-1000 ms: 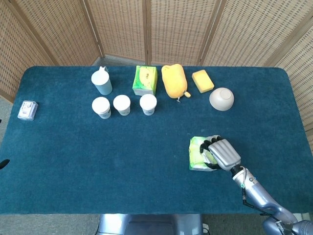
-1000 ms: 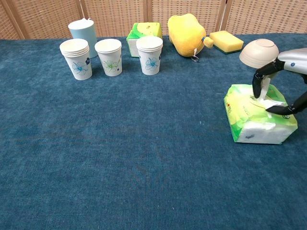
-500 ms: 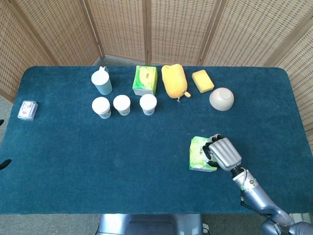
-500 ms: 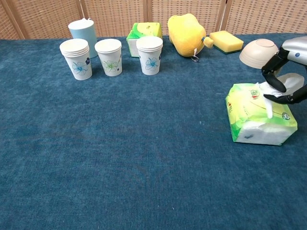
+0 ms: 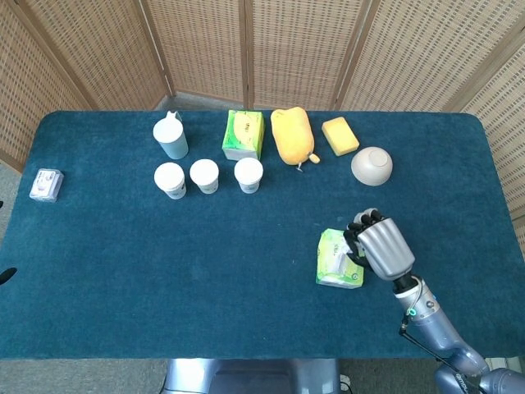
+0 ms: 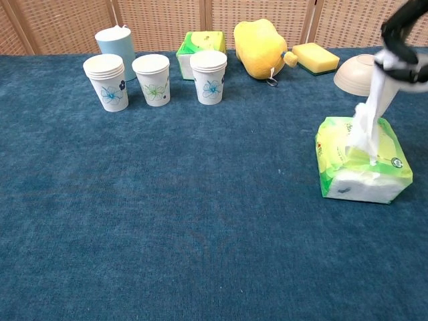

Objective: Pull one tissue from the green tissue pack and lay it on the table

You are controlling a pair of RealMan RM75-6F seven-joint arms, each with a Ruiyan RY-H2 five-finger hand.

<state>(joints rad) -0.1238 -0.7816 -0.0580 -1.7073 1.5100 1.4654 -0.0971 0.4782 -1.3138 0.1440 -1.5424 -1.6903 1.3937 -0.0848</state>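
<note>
Blue table (image 5: 123, 246) | right robot hand (image 5: 379, 246) pinching tissue (image 6: 372, 114), raised above green tissue pack (image 6: 361, 164)

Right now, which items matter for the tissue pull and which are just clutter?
In play: green tissue pack, tissue half out, right hand pinching it.
Clutter: three paper cups, blue mug, second green box, yellow plush, sponge, bowl, small packet.

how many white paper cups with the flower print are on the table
3, in a row behind the table's middle: left paper cup, middle paper cup, right paper cup. Some look like nested stacks, so more may be hidden inside.
</note>
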